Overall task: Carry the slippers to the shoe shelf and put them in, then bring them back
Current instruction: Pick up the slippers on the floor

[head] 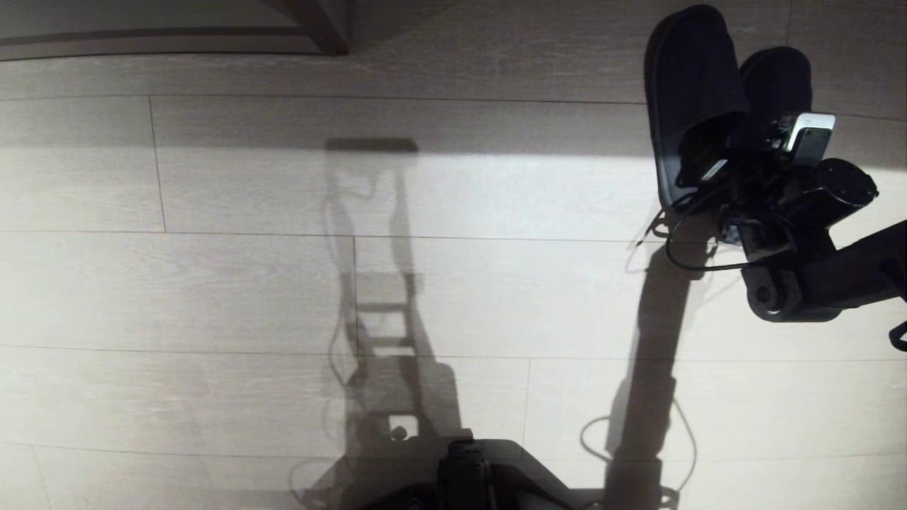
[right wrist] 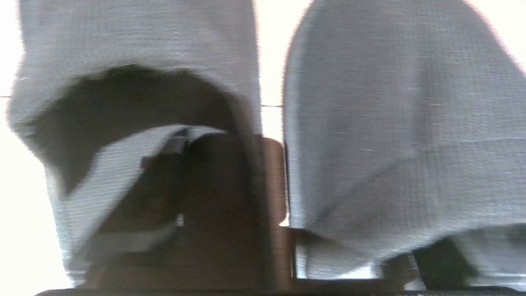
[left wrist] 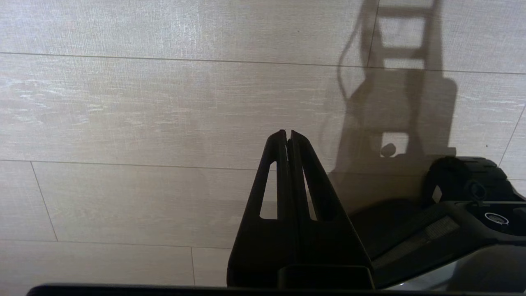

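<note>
The slippers lie side by side on the pale wood-plank floor, at the far right of my head view, toes pointing away from me. My right tool is down at their heel end. In the right wrist view one of its fingers reaches into the mouth of one slipper, resting on its insole under the fabric upper; the other finger sits by the second slipper, but I cannot make out quite where. The jaws stand fairly wide. Whether they are pressing the pair together or just resting there, I cannot tell.

My left tool hangs idle over bare floor with its two fingers pressed together, holding nothing.

What looks like the lower corner of the shoe shelf appears at the top left of my head view. There a strip of darker board and a slanted post run along the far edge of the floor, well apart from the slippers. So I judge this to be either the first pick-up or the final set-down on the floor; the pictures do not settle which. If it is the pick-up, the carry, the shelving and the return are all left to do.
</note>
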Robot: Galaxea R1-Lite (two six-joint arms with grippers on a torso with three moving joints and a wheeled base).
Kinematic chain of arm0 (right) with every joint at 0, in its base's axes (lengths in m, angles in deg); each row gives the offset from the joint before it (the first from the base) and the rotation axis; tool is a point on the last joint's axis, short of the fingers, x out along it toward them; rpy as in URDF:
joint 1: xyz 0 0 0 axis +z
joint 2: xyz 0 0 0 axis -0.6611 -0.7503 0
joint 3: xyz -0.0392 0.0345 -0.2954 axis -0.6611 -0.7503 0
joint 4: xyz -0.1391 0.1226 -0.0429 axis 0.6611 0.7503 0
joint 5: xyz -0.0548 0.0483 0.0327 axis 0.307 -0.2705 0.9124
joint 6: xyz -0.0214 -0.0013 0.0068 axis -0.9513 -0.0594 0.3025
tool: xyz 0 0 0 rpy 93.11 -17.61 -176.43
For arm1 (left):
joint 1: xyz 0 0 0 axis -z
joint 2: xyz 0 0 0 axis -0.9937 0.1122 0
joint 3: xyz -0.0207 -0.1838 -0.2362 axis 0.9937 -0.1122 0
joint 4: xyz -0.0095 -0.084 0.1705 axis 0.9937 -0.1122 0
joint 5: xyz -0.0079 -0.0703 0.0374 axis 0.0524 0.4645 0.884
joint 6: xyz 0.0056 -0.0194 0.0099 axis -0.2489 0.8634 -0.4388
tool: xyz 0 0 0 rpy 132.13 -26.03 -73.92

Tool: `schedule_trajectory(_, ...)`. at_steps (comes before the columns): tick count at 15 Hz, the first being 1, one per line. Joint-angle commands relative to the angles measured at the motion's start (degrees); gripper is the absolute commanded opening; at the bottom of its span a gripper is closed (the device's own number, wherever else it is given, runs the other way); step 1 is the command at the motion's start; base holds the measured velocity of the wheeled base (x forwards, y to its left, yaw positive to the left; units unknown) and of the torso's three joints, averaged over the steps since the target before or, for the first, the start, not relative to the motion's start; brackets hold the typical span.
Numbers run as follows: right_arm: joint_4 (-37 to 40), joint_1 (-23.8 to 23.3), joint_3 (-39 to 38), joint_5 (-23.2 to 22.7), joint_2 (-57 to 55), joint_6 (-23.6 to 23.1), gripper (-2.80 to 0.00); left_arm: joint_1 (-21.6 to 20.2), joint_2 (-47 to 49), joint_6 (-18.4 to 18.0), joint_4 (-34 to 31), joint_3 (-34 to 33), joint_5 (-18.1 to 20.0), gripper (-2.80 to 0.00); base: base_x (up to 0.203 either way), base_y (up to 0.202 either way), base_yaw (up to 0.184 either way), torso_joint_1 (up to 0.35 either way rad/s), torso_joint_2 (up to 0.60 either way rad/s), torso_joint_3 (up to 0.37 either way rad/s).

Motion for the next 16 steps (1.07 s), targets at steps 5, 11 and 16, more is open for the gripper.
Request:
schedule_trajectory(5, -0.8, -0.1, -0.2, 0.0, 0.0, 0.1, -2.80, 0.0, 0.0, 0.0, 0.0, 0.0, 0.0, -2.80, 0.000, 0.000, 0.000, 0.000, 0.00, 0.000)
schedule_trajectory(11, -1.5, -0.3, -0.6, -0.1, 0.3, 0.1, -2.80, 0.0, 0.0, 0.0, 0.0, 0.0, 0.0, -2.80, 0.000, 0.000, 0.000, 0.000, 0.00, 0.000)
schedule_trajectory(16, -1.9, -0.4, -5.8, -0.4, 4.3, 0.2, -2.80, 0.0, 0.0, 0.0, 0.0, 0.0, 0.0, -2.80, 0.000, 0.000, 0.000, 0.000, 0.00, 0.000)
